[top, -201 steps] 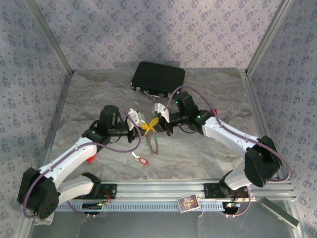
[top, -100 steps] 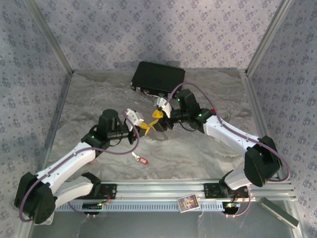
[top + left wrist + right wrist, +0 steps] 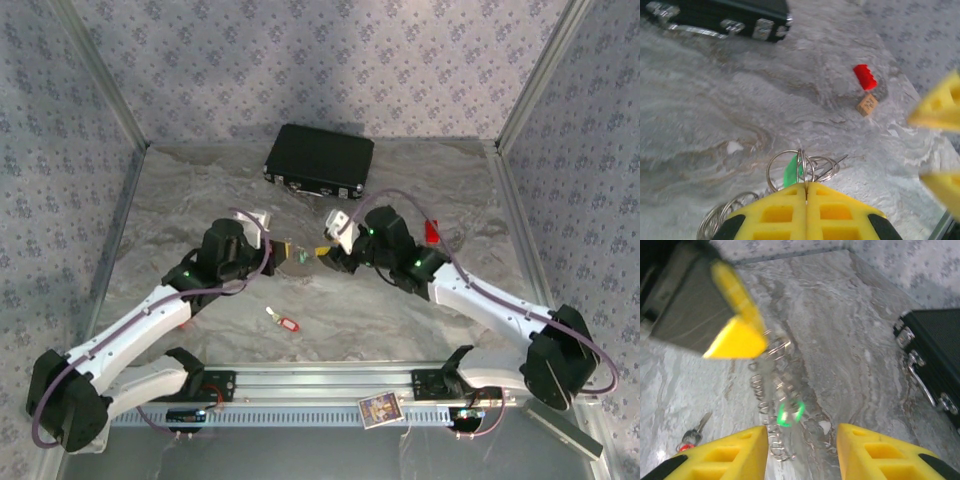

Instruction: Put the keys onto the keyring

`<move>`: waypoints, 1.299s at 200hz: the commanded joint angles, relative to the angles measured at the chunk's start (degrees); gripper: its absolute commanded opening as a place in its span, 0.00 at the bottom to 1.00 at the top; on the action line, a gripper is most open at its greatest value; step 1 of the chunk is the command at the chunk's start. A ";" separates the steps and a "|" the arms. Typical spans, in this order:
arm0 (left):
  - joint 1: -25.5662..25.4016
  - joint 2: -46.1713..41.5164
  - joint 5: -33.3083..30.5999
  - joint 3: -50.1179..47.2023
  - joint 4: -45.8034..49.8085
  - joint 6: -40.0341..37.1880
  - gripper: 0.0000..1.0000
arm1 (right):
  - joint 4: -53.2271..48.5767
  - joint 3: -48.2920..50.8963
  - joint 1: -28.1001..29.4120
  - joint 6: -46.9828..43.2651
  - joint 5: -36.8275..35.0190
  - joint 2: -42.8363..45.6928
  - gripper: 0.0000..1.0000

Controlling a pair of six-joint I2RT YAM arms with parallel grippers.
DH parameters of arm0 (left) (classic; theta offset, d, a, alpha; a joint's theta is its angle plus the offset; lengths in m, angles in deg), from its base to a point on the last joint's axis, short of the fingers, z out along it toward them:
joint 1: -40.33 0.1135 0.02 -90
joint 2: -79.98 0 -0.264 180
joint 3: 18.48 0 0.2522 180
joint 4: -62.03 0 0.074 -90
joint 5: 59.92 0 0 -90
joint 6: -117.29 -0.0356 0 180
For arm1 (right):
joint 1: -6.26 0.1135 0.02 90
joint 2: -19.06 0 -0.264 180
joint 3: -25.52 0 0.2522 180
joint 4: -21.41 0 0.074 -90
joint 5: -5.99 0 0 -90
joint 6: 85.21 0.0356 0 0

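Two arms meet over the middle of the grey worktop (image 3: 180,190). The left gripper (image 3: 806,186) has its yellow jaws pressed tight together on the keyring (image 3: 782,162). The ring sticks up out of the jaw tips on its thin edge, with more loops beside it. A string of small rings (image 3: 722,217) hangs down from it toward the worktop; in the right wrist view it looks blurry.

The green-tag key (image 3: 790,175) sits right at the left jaw tips, inside the loop. Its green tag stands almost straight up and leans a little to the right. I cannot tell if it is hooked on the ring.

The right gripper (image 3: 800,432) faces the left one, very near it. Its jaws are partly open with nothing between them.

The red-tag key (image 3: 285,322) lies flat on the worktop, nearer the arm bases and well apart from both grippers. Its long side runs on a slant: the metal end points far and left, the red tag near and right.

At the far side lies a black case (image 3: 320,160). A red block (image 3: 865,76) and a tan block (image 3: 867,105) sit close together off to the right.
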 commanded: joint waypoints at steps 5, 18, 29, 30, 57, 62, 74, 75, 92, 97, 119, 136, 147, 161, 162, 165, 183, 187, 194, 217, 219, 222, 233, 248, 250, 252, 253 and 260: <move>-0.29 1.31 -3.64 8.12 11.53 13.25 0.00 | 7.23 2.88 4.25 -4.72 -0.59 -0.17 0.37; -0.29 2.36 -2.85 10.87 15.72 17.39 0.00 | 10.12 3.41 6.08 -4.69 -0.02 -1.51 0.34; -0.20 3.24 -2.22 12.87 18.56 20.47 0.00 | 13.08 3.77 7.37 -4.04 -0.39 -2.94 0.32; -0.25 3.37 -2.16 13.06 18.67 20.79 0.00 | 13.34 3.84 7.37 -3.91 -0.48 -3.09 0.31; -0.26 4.81 -1.00 16.75 23.64 26.20 0.00 | 19.31 4.31 9.72 -3.47 -4.57 -6.62 0.28; -0.26 5.05 -0.54 17.34 24.22 25.87 0.00 | 19.61 4.33 9.85 -3.72 -5.74 -6.80 0.28; -0.29 5.26 -0.11 18.86 26.29 23.35 0.00 | 20.27 4.90 9.42 -4.31 -6.63 -6.28 0.28; -0.29 5.26 -0.13 18.91 26.45 23.15 0.00 | 20.28 4.93 9.33 -4.33 -6.54 -6.21 0.28; -0.19 5.09 -0.24 19.00 28.01 22.23 0.00 | 18.90 5.09 7.33 -4.59 -4.24 -4.78 0.30; -0.14 5.04 -0.03 18.74 27.94 23.16 0.00 | 18.36 5.04 6.83 -4.82 -3.62 -4.50 0.30; 0.06 5.76 2.62 17.79 27.14 27.31 0.00 | 16.77 4.02 6.49 -7.01 -1.76 -4.42 0.30; 0.30 6.78 3.99 18.75 28.18 28.62 0.00 | 16.61 3.81 6.30 -8.65 -3.08 -5.14 0.36; 0.37 7.31 4.56 19.59 28.41 28.44 0.00 | 16.61 3.93 4.79 -8.82 -1.27 -5.54 0.44; 0.33 8.11 5.62 20.69 31.13 27.41 0.00 | 13.66 2.91 2.80 -9.99 4.20 -6.15 0.47; 0.37 8.18 5.76 20.84 31.24 27.25 0.00 | 13.45 2.75 2.68 -10.12 4.50 -6.19 0.47; 0.38 8.41 6.07 21.14 31.50 26.99 0.00 | 12.87 2.48 2.43 -10.46 5.32 -6.22 0.48; 0.82 10.16 8.62 22.74 34.33 25.55 0.00 | 9.13 0.80 1.17 -12.83 9.55 -6.61 0.52; 0.89 10.56 9.30 23.02 34.98 25.25 0.00 | 8.04 0.35 0.88 -13.26 11.04 -6.81 0.52; 0.95 11.26 10.38 23.48 35.66 24.63 0.00 | 5.70 -0.72 0.48 -14.12 13.20 -7.29 0.53; 1.11 13.56 13.78 26.23 38.67 20.36 0.00 | 1.60 -2.88 -0.18 -15.38 17.37 -8.74 0.54; 1.07 13.84 13.98 26.55 39.07 19.76 0.00 | 1.44 -2.97 -0.17 -15.42 17.50 -8.81 0.54; 1.08 14.20 14.29 27.21 39.79 18.99 0.00 | 1.29 -3.09 -0.26 -15.51 17.61 -9.01 0.54; 1.05 15.44 15.30 29.15 42.26 15.97 0.00 | 1.04 -3.63 -0.29 -15.72 17.06 -9.45 0.54; 1.03 16.84 16.33 31.43 45.46 12.51 0.00 | 0.43 -4.06 -0.43 -16.62 16.38 -9.87 0.54; 1.07 16.97 16.47 31.68 45.84 12.17 0.00 | 0.27 -4.14 -0.43 -16.77 16.37 -9.95 0.54; 1.02 17.09 16.59 31.83 46.20 11.72 0.00 | 0.07 -4.23 -0.56 -16.82 16.39 -10.06 0.54; 1.02 17.15 16.65 31.98 46.38 11.54 0.00 | -0.06 -4.29 -0.58 -16.88 16.39 -10.08 0.54; 0.97 17.66 16.82 32.81 47.58 10.30 0.00 | -1.01 -4.80 -0.69 -17.37 16.60 -10.42 0.53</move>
